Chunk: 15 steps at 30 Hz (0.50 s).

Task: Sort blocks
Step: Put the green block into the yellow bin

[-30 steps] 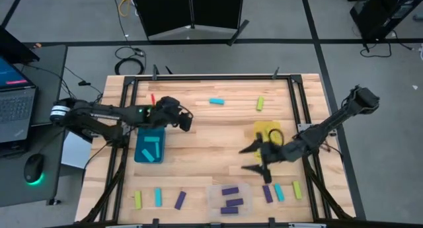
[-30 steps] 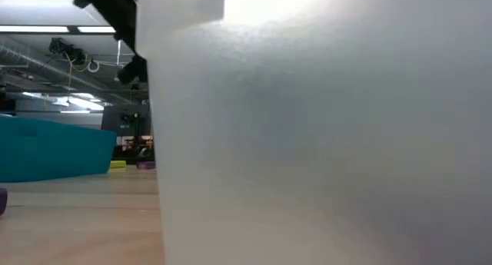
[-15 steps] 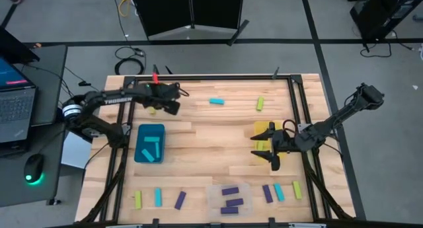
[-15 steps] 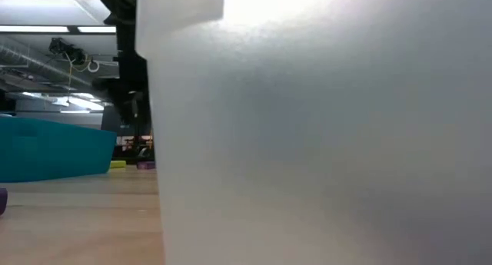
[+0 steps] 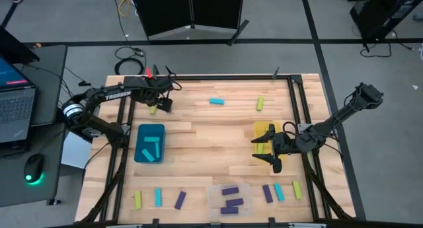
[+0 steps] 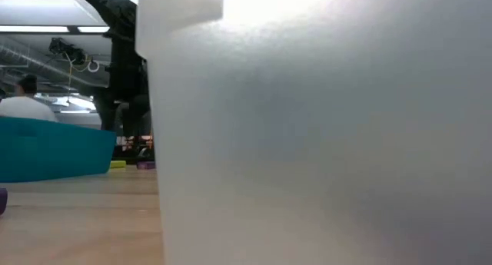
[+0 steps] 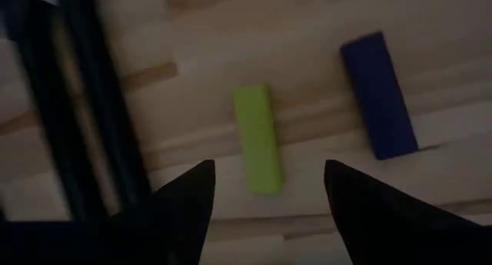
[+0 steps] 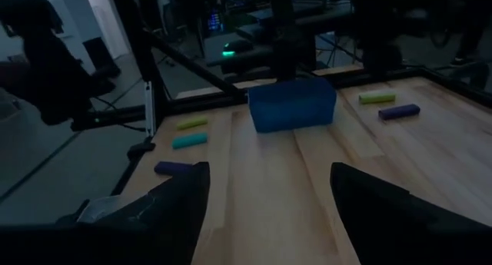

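Left gripper (image 5: 160, 102) at the far-left corner of the counter (image 5: 211, 132), fingers spread and empty, over a yellow-green block (image 7: 259, 148) with a purple block (image 7: 379, 94) beside it. Right gripper (image 5: 266, 151) by the yellow bin (image 5: 264, 130), fingers spread, holding nothing. Other blocks lie scattered along the near edge.

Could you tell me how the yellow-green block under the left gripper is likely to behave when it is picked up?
The yellow-green block looks like a rigid flat bar with straight edges, so it should stay stiff and not roll. It lies flat on the table, so tipping seems unlikely. Its smooth faces might slip if the left gripper pinches off-centre.
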Available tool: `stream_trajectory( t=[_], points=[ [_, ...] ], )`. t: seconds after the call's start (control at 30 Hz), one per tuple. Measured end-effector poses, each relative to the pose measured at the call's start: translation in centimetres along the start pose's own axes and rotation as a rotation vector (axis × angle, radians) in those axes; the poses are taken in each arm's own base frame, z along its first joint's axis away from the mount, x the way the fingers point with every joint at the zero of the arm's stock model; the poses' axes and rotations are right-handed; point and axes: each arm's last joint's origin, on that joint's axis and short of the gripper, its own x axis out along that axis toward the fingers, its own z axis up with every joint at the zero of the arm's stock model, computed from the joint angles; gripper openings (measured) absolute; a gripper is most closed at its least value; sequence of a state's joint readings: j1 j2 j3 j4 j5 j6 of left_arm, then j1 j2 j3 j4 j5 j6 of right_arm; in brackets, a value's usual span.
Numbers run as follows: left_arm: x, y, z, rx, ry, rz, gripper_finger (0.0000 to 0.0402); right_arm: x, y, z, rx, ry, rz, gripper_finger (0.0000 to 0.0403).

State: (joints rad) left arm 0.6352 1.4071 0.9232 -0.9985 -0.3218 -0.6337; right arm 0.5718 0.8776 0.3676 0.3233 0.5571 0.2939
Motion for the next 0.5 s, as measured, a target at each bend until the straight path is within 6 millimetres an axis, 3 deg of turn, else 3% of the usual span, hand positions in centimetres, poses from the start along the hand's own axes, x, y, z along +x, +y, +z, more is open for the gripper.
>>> stream_trajectory(
  t=[0.27, 0.5],
  points=[
    [3.1, 0.9, -0.8, -0.029, 0.056, -0.030, 0.0297, 0.0, 0.0, 0.0, -0.003, -0.003, 0.004, 0.0281],
    [5.5, 1.1, -1.8, -0.032, 0.067, -0.085, 0.0308, 0.0, 0.0, 0.0, -0.004, -0.003, 0.004, 0.0276]
  ],
)
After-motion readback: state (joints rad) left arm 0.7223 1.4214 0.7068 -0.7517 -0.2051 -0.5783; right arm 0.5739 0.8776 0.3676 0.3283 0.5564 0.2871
